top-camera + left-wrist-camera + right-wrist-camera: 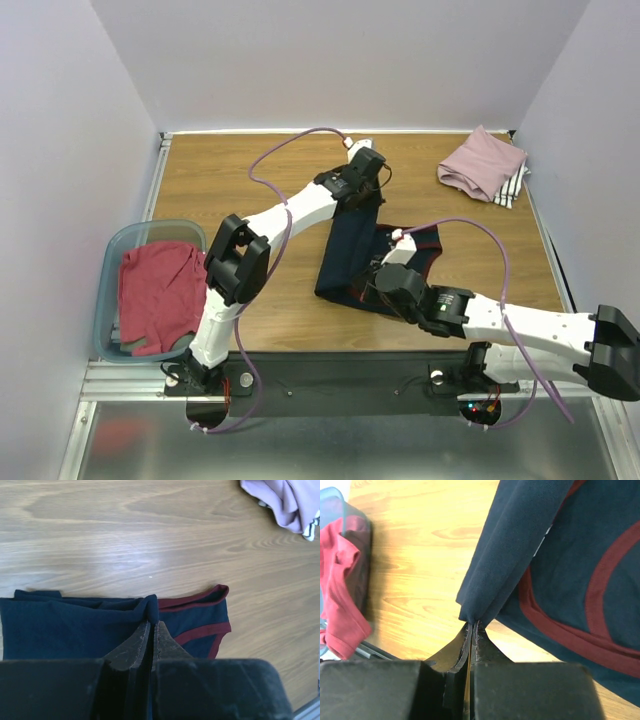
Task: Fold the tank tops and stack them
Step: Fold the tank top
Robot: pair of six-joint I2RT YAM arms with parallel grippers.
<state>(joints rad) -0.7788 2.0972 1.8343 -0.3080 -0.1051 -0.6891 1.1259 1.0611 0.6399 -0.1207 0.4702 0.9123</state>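
Wood table (230, 170) underneath; left gripper (151, 621) clamped on navy jersey (60, 627) fold edge, cloth right at its tips; right gripper (471, 626) pinches the other fold corner; move both in step, fold taut, lay edges flush.

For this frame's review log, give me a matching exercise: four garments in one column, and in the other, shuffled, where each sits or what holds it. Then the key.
Column one
1. navy tank top
2. pink tank top
3. red tank top
4. striped top

Column two
A. lying in the teal tub
B. folded on the striped top, at the far right of the table
C. pinched by the left gripper and the right gripper
D. peeking out beneath the pink tank top

Pairs: 1-C, 2-B, 3-A, 4-D
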